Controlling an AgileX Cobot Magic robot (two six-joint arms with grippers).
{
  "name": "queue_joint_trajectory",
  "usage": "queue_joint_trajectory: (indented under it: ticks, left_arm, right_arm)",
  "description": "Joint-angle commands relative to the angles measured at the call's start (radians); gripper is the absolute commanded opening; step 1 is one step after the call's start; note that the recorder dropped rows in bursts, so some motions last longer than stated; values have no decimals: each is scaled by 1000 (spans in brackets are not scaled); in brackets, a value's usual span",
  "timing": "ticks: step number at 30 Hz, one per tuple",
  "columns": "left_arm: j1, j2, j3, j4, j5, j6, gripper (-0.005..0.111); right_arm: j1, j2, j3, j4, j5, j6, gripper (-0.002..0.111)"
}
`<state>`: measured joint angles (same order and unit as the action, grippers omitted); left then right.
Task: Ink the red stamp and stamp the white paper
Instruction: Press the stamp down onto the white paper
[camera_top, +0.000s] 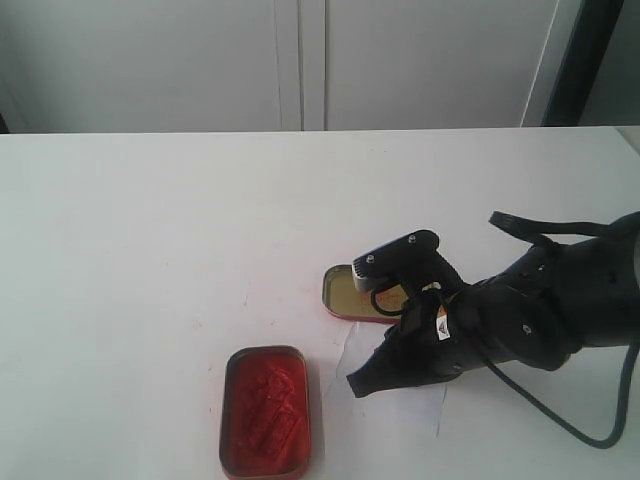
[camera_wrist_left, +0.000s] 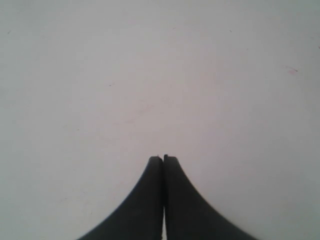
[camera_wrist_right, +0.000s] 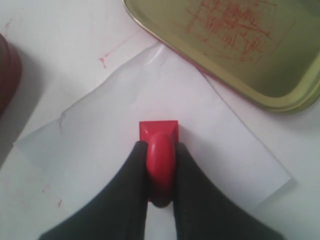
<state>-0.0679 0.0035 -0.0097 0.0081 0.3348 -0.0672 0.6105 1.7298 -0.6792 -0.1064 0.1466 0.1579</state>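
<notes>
Ink tin (camera_top: 266, 410) and gold lid (camera_top: 343, 292) flank the white paper (camera_wrist_right: 95, 135); tabletop (camera_top: 150, 230) beyond lies open.

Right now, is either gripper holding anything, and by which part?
The right gripper holds the red stamp by its knobbed handle. The left gripper is shut, holding nothing.

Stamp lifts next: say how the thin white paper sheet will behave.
The thin white paper sheet is probably floppy and light: its edges look wavy. Only the small red plastic stamp presses it, so it may stick and lift.
</notes>
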Motion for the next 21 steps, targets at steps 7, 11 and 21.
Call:
queue_joint_trajectory:
  ticks: [7,11,21]
  left_arm:
    - [1,-3,10,0,16,-4,0]
    - [1,-3,10,0,16,-4,0]
    - [1,-3,10,0,16,-4,0]
  right_arm:
    - [-3,128,75,8,429,5,0]
    - [-3,121,75,8,402,5,0]
    - [-3,14,74,8,336,25,0]
